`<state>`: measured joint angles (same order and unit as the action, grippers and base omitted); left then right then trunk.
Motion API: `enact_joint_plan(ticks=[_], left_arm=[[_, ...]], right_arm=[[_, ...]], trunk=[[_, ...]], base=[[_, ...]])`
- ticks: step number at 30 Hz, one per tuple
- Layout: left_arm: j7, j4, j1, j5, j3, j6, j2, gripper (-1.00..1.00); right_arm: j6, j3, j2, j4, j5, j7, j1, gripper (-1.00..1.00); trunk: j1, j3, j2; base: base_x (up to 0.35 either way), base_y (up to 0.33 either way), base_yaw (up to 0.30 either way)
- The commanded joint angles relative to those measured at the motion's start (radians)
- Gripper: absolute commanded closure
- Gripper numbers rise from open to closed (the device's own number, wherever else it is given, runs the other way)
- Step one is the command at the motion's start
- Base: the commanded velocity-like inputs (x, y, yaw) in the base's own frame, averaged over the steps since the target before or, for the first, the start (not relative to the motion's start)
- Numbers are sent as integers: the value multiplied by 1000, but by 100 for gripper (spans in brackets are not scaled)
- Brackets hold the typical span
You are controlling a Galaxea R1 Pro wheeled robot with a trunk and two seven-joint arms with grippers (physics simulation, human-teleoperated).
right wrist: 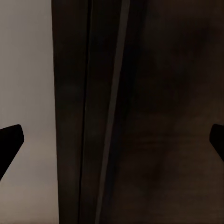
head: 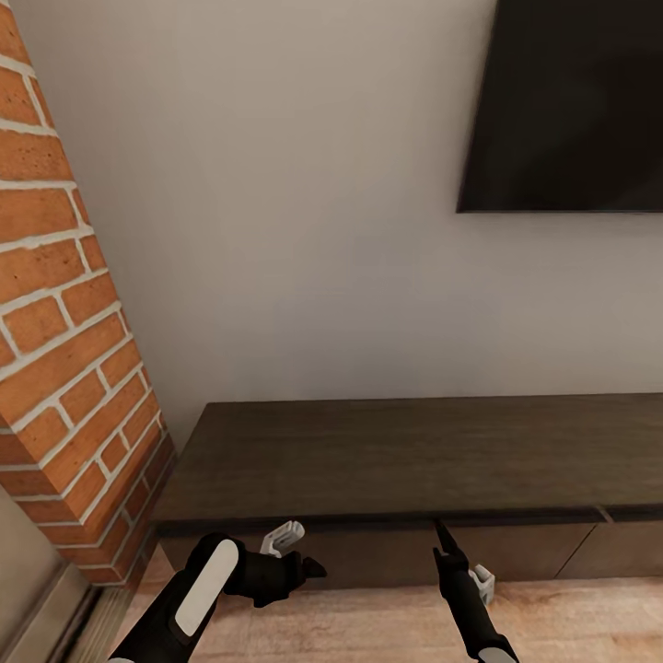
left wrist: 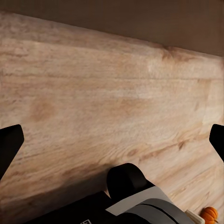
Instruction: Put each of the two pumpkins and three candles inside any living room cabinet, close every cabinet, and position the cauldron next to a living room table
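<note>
Long low dark-brown wooden cabinet [head: 405,460] runs left-right just ahead, fronts all flush. Right gripper [head: 448,543] is nearer: it points up at the front's top edge beside a seam, jaws spread. Left gripper [head: 308,566] aims over the plank floor [left wrist: 102,107], jaws also spread. One small orange pumpkin [left wrist: 209,214] sits on the floor behind the left arm.

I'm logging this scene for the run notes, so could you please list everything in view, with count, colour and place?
cabinet: one, dark brown, long and low against the wall, fronts shut.
pumpkin: one, orange, on the floor, seen at the edge of the left wrist view.
television: one, black, on the wall above the cabinet.
brick column: one, red-orange, left of the cabinet.
wall: one, off-white, behind the cabinet.
floor: light wood planks.
left tool: black, open, near the cabinet front.
right tool: black, open, at the cabinet front.
</note>
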<state>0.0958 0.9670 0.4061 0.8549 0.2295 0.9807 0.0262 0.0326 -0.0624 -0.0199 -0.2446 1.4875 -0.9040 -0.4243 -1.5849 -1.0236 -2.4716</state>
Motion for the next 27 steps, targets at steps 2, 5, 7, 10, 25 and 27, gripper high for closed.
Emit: enact_joint_plan(ticks=[2,5,7,10,25,27], left_arm=[[10,1,0,10,1,3,0,-100],[10,1,0,10,1,3,0,-100],[10,1,0,10,1,3,0,-100],[10,1,0,10,1,3,0,-100],[10,1,0,10,1,3,0,-100],[10,1,0,10,1,3,0,-100]], right_arm=[[4,-7,-1,1,7,-2,-1,-100],[4,-7,-1,1,7,-2,-1,-100],[3,-7,-1,1,7,-2,-1,-100],[4,-7,-1,1,7,-2,-1,-100],[3,-7,0,2,5,-1,-1,-100],[3,-7,0,2,5,-1,-1,-100]], trunk=[[0,-1,0],[0,-1,0],[0,-1,0],[0,-1,0],[0,-1,0],[0,-1,0]], base=[[33,0,0],[115,0,0],[62,0,0],[21,0,0],[22,0,0],[56,0,0]])
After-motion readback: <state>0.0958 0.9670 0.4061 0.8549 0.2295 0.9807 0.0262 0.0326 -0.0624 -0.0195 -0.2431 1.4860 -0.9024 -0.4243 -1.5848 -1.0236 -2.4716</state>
